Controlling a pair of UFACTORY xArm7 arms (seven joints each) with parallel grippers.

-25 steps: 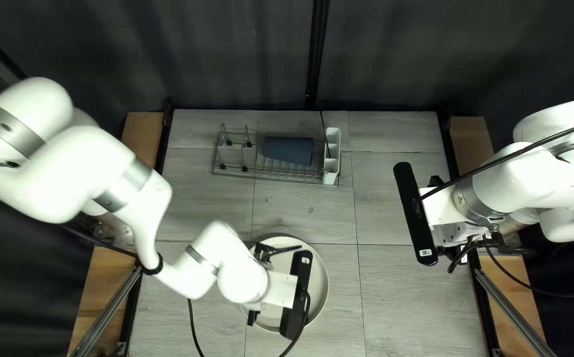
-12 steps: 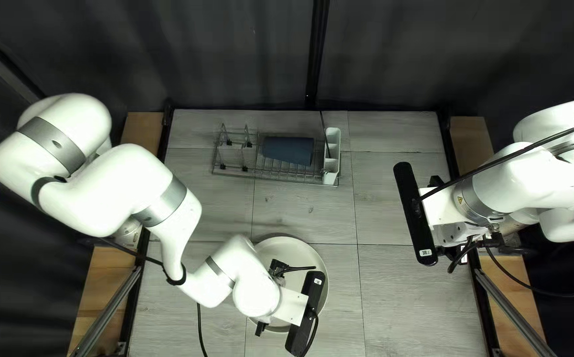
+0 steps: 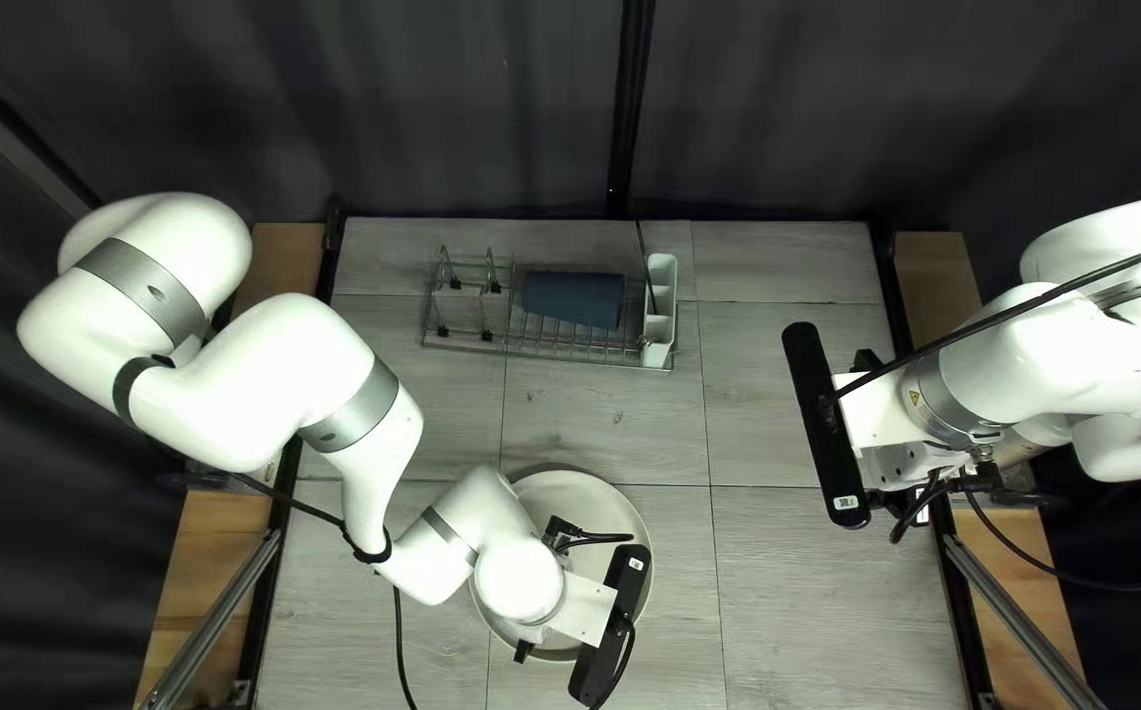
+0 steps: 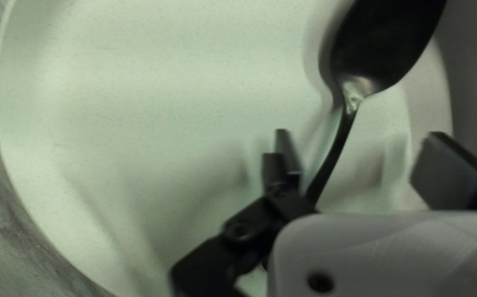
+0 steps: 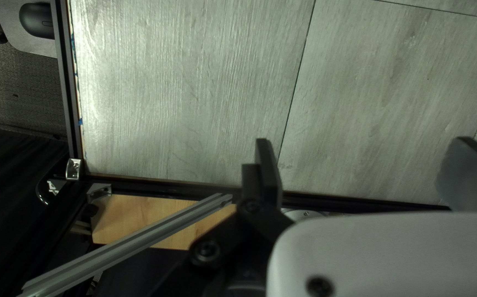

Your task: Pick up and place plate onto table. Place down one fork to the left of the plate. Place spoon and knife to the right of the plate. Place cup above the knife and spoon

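Lying in rack [image 3: 570,359]: 1 cup [image 3: 574,299]

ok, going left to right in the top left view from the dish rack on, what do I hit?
Upright wire slots → blue cup lying on its side → white utensil holder → right arm.

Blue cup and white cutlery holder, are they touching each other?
Apart: in the top left view, a narrow gap shows between the cup and the holder.
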